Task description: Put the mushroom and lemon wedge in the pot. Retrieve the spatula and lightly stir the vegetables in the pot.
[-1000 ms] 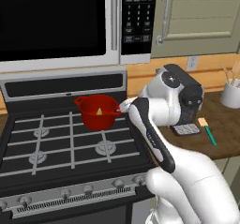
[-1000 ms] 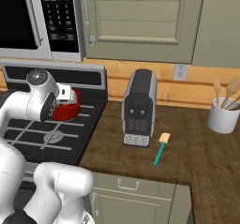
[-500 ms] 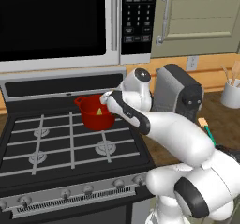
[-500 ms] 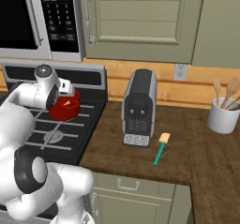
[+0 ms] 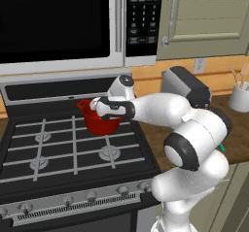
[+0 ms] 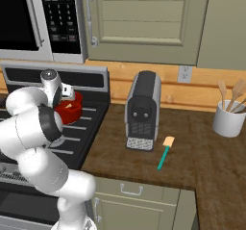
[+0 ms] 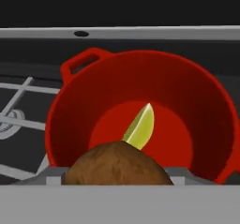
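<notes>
Mushroom [image 7: 116, 164] pinched in my gripper [image 5: 99, 106] over the red pot [image 7: 140, 120], lemon wedge [image 7: 140, 126] already inside. Imo letting go off-centre could bounce it off the rim onto the stove [image 5: 58, 153].

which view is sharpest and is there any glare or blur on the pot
Hand view: sharpest, the pot evenly lit, no glare, the lemon wedge crisp, the mushroom cut off at the bottom edge. Both base views: soft, flat light; pot small.

One pot [image 7: 201, 106], one lemon wedge [image 7: 140, 127], one mushroom [image 7: 115, 164], one spatula [image 6: 164, 152].
</notes>
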Controlling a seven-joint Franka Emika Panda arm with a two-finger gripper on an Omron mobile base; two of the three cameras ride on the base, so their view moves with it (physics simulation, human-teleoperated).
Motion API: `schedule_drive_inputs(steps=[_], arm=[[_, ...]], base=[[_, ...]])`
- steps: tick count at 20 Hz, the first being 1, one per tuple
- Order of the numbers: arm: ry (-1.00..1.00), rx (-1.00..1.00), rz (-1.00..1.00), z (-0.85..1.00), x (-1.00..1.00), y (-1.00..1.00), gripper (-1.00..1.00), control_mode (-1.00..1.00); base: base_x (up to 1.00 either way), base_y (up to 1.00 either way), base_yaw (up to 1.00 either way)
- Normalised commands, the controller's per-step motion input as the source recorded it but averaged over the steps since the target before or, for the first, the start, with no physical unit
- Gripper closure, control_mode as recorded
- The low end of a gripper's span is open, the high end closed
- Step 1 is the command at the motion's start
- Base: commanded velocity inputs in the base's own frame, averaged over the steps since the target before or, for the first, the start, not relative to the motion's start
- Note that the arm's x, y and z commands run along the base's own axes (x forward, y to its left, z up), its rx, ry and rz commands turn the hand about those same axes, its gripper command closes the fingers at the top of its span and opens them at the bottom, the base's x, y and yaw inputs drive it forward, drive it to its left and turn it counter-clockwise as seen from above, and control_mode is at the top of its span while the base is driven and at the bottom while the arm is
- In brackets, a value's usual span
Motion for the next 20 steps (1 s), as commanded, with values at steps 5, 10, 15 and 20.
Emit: schedule_drive_inputs(steps=[5, 10, 15, 20], arm=[[0.07, -0.02, -0.01, -0.28, 0.65, 0.34, 1.0, -1.0], [0.06, -0.07, -0.05, -0.32, 0.53, 0.19, -1.0, -1.0], [0.01, -0.04, -0.05, -0.09, 0.28, 0.0, -1.0, -1.0], [0.0, 0.0, 0.0, 0.0, 0.0, 0.0, -1.0, -1.0]], base=[[0.0, 0.0, 0.0], [0.0, 0.0, 0.0], [0.0, 0.0, 0.0], [0.0, 0.0, 0.0]])
